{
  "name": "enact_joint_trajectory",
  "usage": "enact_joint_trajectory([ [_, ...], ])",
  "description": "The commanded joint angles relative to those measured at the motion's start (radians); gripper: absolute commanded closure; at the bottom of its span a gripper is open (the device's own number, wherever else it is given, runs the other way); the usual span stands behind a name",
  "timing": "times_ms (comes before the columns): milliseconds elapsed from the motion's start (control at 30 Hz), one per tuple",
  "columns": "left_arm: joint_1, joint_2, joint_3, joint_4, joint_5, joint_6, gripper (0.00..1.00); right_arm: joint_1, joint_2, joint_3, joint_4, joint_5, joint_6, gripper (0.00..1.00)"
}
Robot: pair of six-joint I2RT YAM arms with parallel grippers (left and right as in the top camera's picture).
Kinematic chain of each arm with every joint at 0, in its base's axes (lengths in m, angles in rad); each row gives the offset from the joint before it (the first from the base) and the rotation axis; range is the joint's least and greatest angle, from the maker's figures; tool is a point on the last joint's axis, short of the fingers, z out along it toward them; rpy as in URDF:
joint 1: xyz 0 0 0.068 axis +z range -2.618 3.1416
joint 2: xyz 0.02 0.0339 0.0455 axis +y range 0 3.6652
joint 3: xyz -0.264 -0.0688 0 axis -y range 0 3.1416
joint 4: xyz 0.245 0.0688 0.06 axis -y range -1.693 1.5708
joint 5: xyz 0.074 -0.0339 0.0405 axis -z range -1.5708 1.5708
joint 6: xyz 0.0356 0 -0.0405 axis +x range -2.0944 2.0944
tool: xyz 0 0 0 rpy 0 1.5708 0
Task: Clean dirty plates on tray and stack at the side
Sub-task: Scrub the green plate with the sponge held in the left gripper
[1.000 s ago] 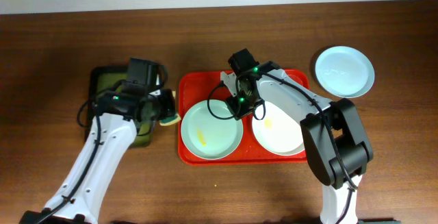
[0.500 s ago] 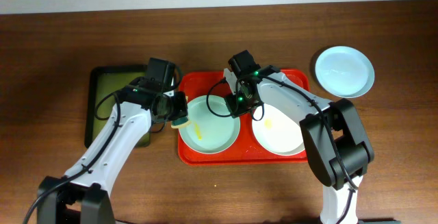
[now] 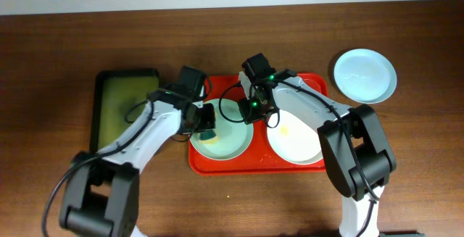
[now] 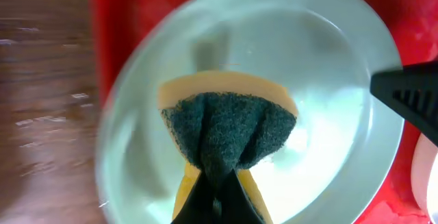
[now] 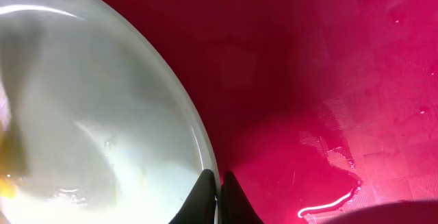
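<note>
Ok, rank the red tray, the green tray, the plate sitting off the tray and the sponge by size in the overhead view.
Red tray
green tray
plate on the table
sponge
All sit near table height, so nearness to the camera hardly skews this.

Left arm (image 3: 141, 132): runs from the lower left of the overhead frame up and right, bent at the wrist near centre. Left gripper (image 3: 206, 130) points down. In the left wrist view its fingers (image 4: 217, 203) are clamped together on a folded sponge (image 4: 226, 125).

Right arm (image 3: 319, 110): rises from the lower right and stretches up-left to centre. Right gripper (image 3: 254, 106) points down, its jaws pinched on the rim of a plate (image 5: 102, 114).
</note>
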Motion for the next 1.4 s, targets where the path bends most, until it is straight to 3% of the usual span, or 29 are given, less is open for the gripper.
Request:
enact_joint_trajectory([
  [0, -0.040, 0.029, 0.014, 0.038, 0.044, -0.015, 1.00, 0.009, 0.002, -0.023, 0.003, 0.021, 0.015, 0.96],
  [333, -0.074, 0.072, 0.014, 0.123, -0.008, -0.019, 1.00, 0.009, 0.002, -0.023, 0.003, 0.021, 0.015, 0.96],
  [433, -0.074, 0.111, 0.014, 0.104, -0.091, -0.019, 1.00, 0.009, 0.002, -0.023, 0.003, 0.021, 0.015, 0.96],
  [633, -0.072, 0.119, 0.014, 0.012, -0.417, -0.018, 1.00, 0.009, 0.002, -0.023, 0.003, 0.021, 0.015, 0.96],
  [767, -0.069, 0.092, 0.014, -0.011, -0.496, -0.019, 1.00, 0.009, 0.002, -0.023, 0.003, 0.021, 0.015, 0.96],
  [933, -0.070, 0.037, 0.040, 0.002, -0.446, -0.023, 1.00, 0.009, 0.002, -0.023, 0.003, 0.021, 0.015, 0.96],
  [1033, -0.070, 0.026, 0.048, 0.035, -0.297, -0.022, 1.00, 0.009, 0.002, -0.023, 0.003, 0.021, 0.015, 0.96],
  [1200, -0.073, 0.037, 0.047, 0.074, 0.085, -0.022, 1.00, 0.009, 0.002, -0.023, 0.003, 0.021, 0.015, 0.96],
  [1367, -0.106, 0.038, 0.016, 0.022, 0.042, -0.022, 1.00, 0.009, 0.002, -0.023, 0.003, 0.021, 0.015, 0.96],
])
